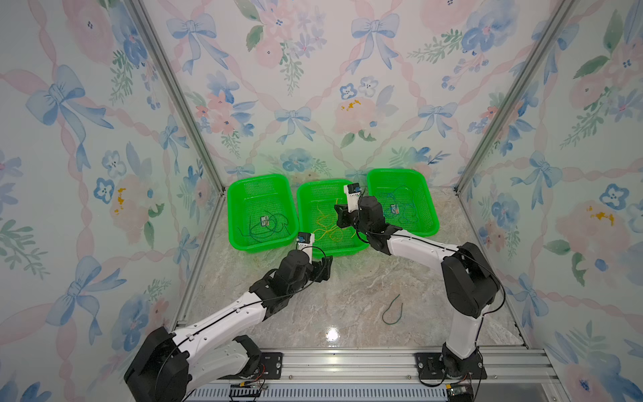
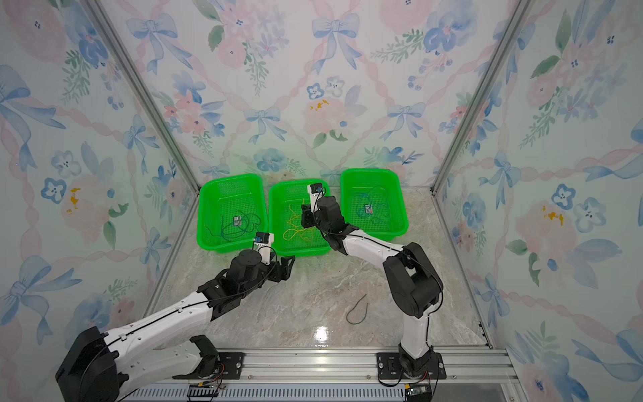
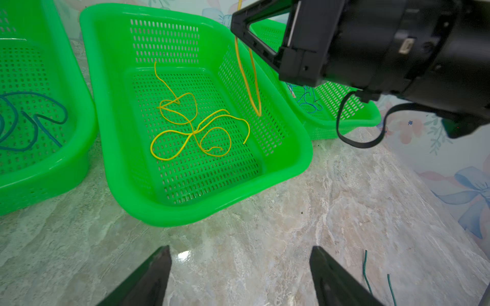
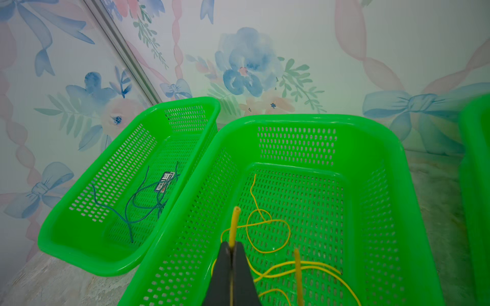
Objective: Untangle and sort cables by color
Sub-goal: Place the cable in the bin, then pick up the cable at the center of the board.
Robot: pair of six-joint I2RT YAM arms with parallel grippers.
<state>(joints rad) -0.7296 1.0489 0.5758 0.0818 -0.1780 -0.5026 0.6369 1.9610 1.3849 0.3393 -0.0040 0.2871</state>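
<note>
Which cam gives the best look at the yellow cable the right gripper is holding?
Left wrist: the yellow cable hangs as a full loop from the right gripper over the middle basket. Right wrist shows only the pinch and a short end. In both top views it is barely visible.

Left wrist view: dark green cable cut off by the lower edge. Right wrist view: one basket blurred and cropped. Top views: label too small to be read.

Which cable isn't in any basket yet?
The dark green cable, a U-shaped loop on the table near the right arm. The rest lie in baskets, apart from a yellow cable that the right gripper holds over the middle basket.
</note>
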